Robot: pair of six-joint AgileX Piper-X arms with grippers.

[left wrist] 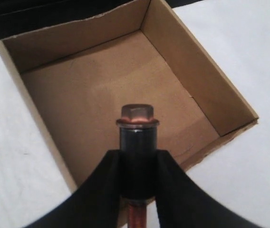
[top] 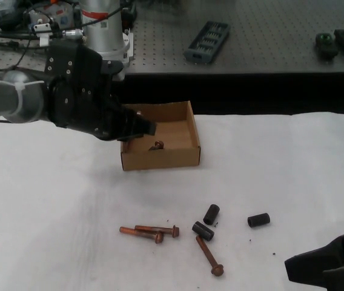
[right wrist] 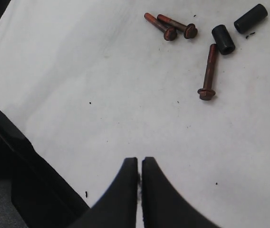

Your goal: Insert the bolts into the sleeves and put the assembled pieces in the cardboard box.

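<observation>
My left gripper (left wrist: 137,156) is shut on a black sleeve (left wrist: 137,164) with a copper bolt through it; the bolt head (left wrist: 137,114) sticks out past the fingers. It hangs over the open cardboard box (left wrist: 201,80), where a bolt already lies near the front wall. From the high view, that gripper (top: 149,130) is over the box (top: 191,130), and the bolt (top: 157,145) shows inside. My right gripper (right wrist: 139,164) is shut on nothing above the white cloth, at the near right (top: 290,267). Three loose bolts (top: 151,231) (top: 209,254) and three black sleeves (top: 211,214) (top: 203,230) (top: 258,220) lie in front of the box.
A white cloth (top: 281,170) covers the bench. Behind it, on the dark perforated table, lie a black tray (top: 207,40) and two dark round objects (top: 337,42). Cables and equipment crowd the far left (top: 14,30).
</observation>
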